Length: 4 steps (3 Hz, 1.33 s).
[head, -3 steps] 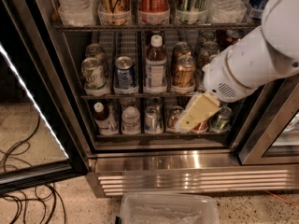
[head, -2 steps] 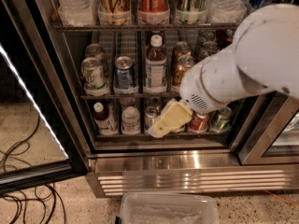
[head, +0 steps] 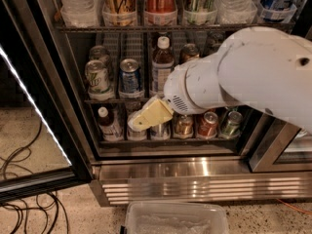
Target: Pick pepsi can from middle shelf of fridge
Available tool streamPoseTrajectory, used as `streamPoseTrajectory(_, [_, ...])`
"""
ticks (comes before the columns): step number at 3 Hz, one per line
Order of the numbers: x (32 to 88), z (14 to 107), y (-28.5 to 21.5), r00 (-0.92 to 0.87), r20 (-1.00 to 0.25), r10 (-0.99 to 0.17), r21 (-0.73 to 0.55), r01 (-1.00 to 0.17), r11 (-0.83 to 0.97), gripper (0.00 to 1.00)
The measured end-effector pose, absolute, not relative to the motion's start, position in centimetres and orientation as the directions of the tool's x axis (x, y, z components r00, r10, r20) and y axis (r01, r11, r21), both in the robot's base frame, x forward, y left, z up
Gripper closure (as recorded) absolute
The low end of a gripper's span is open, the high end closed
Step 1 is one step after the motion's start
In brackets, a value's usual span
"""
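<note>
In the camera view, the fridge is seen from the front and slightly above, with its glass door swung open at the left and a lit strip running down the door's edge. The pepsi can is stood upright on the middle shelf, towards the left, between a green-and-white can on its left and a white-capped bottle on its right. A brown can is partly seen further right on the same rack. The white arm is reached in from the right, across the front of the racks, and much of the right side of the middle shelf is hidden by it. The cream-coloured hand is pointed down and to the left, in front of the lower shelf, just below the middle shelf's front rail. It is placed below the pepsi can and slightly to its right, apart from it. Whether the hand is spread or closed cannot be told. On the lower shelf a small bottle, a copper can, a red can and a green can are lined up. Tall bottles and cans are held on the top rack. A clear plastic bin is set on the floor before the ribbed steel base, and dark cables are coiled at the lower left.
</note>
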<state>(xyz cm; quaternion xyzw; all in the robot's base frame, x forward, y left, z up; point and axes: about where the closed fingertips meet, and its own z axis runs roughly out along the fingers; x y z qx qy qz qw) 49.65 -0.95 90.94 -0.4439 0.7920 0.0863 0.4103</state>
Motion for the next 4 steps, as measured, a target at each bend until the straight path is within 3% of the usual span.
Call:
streamPoseTrajectory(2, [50.0,89.7,0.8,-0.26,-0.742,-0.617,-0.205,-0.789,0.579,0.0])
streamPoseTrajectory(4, [49.3,84.9,6.0,-0.202,-0.766,-0.61,-0.278,-0.752,0.598,0.0])
